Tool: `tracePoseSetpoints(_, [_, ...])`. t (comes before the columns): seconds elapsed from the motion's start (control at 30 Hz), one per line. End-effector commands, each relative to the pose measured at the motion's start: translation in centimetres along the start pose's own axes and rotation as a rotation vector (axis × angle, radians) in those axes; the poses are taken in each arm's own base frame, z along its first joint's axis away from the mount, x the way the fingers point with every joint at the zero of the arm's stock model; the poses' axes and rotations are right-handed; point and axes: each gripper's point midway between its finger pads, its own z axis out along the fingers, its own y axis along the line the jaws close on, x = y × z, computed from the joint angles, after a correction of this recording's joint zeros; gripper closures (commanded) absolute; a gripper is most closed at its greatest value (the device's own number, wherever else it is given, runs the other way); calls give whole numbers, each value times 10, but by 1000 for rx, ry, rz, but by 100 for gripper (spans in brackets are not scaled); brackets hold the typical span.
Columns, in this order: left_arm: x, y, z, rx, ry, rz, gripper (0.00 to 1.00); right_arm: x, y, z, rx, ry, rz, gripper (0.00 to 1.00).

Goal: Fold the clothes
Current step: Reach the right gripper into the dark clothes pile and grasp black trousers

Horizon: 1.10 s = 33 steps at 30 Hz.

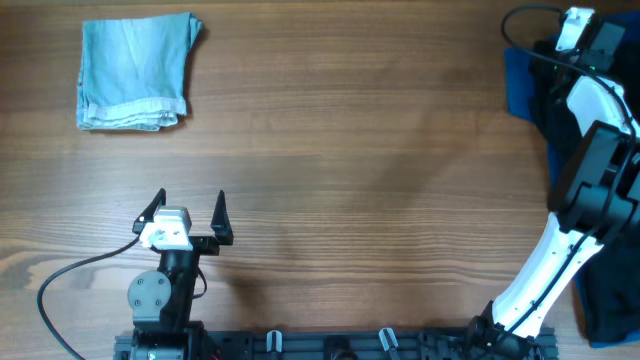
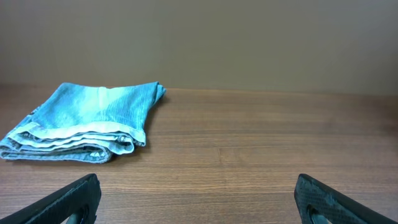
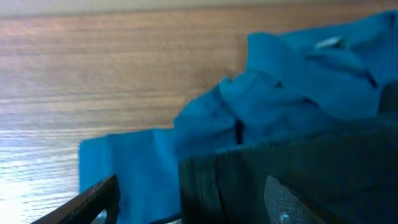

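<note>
The left gripper sits at the lower left of the overhead view. Its two black fingers are spread wide with nothing between them, above bare wooden table. Its wrist view looks across the wood to a folded pale-blue denim piece at the left, which lies in the upper left corner of the overhead view, well apart from both arms.

The right arm reaches to the upper right corner of the overhead view, over blue cloth at the table's edge. In the right wrist view the right gripper is wide open, one finger at the lower left and the other at the lower right. The black shorts fill the lower right between them, showing a stitched edge. Whether the fingers touch the shorts cannot be told. Crumpled blue cloth lies behind, with a small pale tag too blurred to read. More dark cloth lies at the lower right of the overhead view.
</note>
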Motion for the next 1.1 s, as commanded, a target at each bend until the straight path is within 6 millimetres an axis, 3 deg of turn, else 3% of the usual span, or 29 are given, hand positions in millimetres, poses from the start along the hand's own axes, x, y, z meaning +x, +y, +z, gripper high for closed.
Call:
tracePoseSetpoints(0.0, [2,-4,0,20,4,17,0,-1,-4,2,28,0,21,31])
tracePoseSetpoints(0.17, [2,-4,0,20,4,17,0,11,-6,2,48,53,39,54])
tracePoseSetpoints(0.47, [2,-4,0,20,4,17,0,20,-10,3,73,74,40,39])
tracePoseSetpoints(0.83, [2,-4,0,20,4,17,0,35,-12,7,96,115,36,40])
tracePoseSetpoints(0.97, [2,-4,0,20,4,17,0,32,-12,7,99,100,35,60])
tracePoseSetpoints(1.07, [2,-4,0,20,4,17,0,35,-12,7,95,113,38,53])
